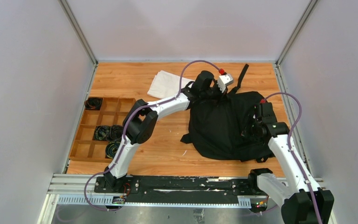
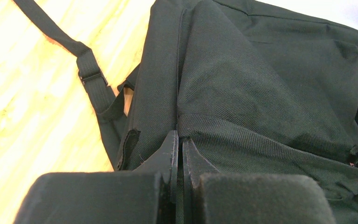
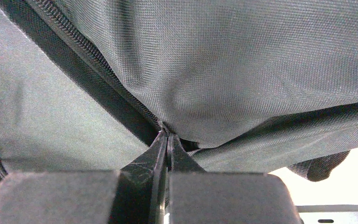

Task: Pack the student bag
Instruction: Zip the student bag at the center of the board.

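Left gripper (image 2: 179, 148) is clenched on a fold of the large soft black fabric student bag (image 1: 223, 128). Right gripper (image 3: 167, 137) pinches cloth right beside the black zipper (image 3: 93, 56). This looks like the opening step, and next the two pinches must let go of the cloth. The bag lies centre-right, with the wall close at three o'clock. Bare wooden tabletop (image 1: 168, 149) lies at nine, short of the wooden compartment tray (image 1: 86, 140).

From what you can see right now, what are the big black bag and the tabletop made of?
The large soft black backpack looks like matte woven synthetic cloth, perhaps nylon: fine weave grain, soft folds. The orange-brown tabletop looks like wood or wood-print laminate: plank lines, grain.
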{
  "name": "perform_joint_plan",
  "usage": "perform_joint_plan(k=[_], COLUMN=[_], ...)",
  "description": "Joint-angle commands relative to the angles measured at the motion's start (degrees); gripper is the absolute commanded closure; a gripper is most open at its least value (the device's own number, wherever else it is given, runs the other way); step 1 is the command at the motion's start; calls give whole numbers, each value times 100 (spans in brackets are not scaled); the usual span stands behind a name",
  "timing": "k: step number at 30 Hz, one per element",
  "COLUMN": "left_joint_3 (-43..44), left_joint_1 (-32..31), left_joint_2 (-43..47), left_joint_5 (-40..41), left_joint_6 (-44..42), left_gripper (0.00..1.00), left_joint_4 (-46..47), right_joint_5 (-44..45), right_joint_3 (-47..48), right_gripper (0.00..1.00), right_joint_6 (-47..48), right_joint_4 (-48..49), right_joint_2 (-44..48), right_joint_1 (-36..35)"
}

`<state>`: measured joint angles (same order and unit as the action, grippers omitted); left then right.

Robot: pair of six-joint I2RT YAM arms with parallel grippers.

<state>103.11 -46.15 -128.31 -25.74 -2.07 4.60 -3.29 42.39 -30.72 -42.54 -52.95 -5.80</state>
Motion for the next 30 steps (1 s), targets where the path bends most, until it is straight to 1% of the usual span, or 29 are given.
perform_joint_plan(k=[1,6,13,19,23,26,27,28,30], left_joint_3=[79,101,170,-11,-243,-284,-265,-250,-315], left_joint_1=[440,579,838,962,1011,1008,1010,1010,998], left_joint_2=[111,114,134,280,411,486,509,547,725], left_joint_5=[692,805,860,982,917,609,527,451,552], left_joint_6=[32,37,181,155,180,372,461,567,851], left_gripper=[100,100,100,100,100,100,100,93,58], left_joint_4=[663,659,656,677,741,754,755,745,738], right_joint_5=[83,104,-89,-304,-273,-255,-264,-286,-347], right_joint_3=[-249,-250,-324,-427,-463,-364,-304,-218,7], right_gripper=[100,100,100,100,100,100,98,85,56], right_joint_6=[-192,-296,-441,-501,-519,-392,-347,-301,-186], right_joint_4=[-816,-971,-1251,-1712,-1914,-1946,-1940,-1927,-1847], right_joint_2=[92,201,514,876,1191,1221,1194,1161,1113], right_joint_1=[79,79,76,72,71,75,67,70,71])
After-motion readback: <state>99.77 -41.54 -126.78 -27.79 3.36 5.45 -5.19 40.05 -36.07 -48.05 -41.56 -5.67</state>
